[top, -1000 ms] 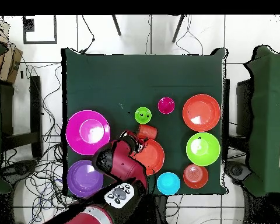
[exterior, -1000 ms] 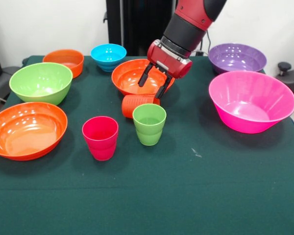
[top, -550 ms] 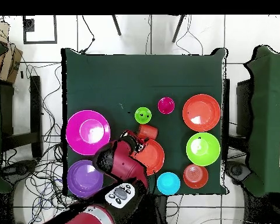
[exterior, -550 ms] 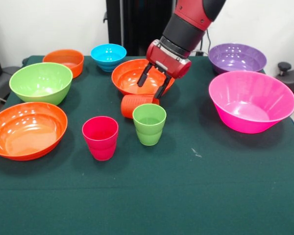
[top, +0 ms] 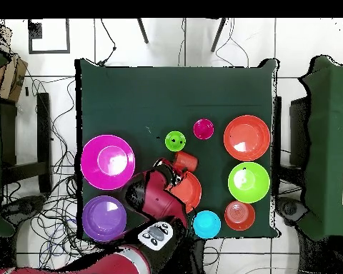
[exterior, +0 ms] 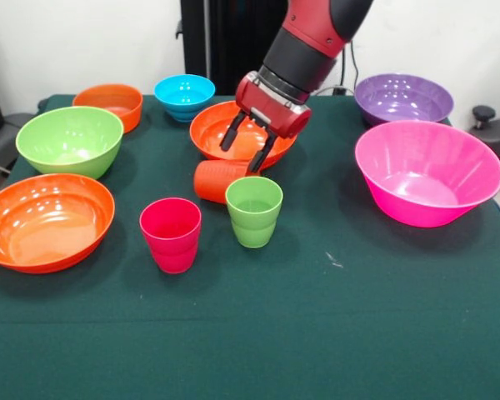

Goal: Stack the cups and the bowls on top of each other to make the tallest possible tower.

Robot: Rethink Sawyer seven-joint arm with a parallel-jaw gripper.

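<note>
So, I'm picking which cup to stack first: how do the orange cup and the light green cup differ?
The orange ridged plastic cup lies on its side beside the wide orange bowl; the light green ridged plastic cup stands upright, mouth up. The orange one sits right below the open gripper; the green one stands nearer the camera. Both are small tapered tumblers.

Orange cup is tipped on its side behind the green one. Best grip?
Take the orange cup across its ridged wall, coming from above. It lies on its side, so the rim offers no top-down pinch. The open tool already hovers just above it. Mind the green cup close in front.
</note>
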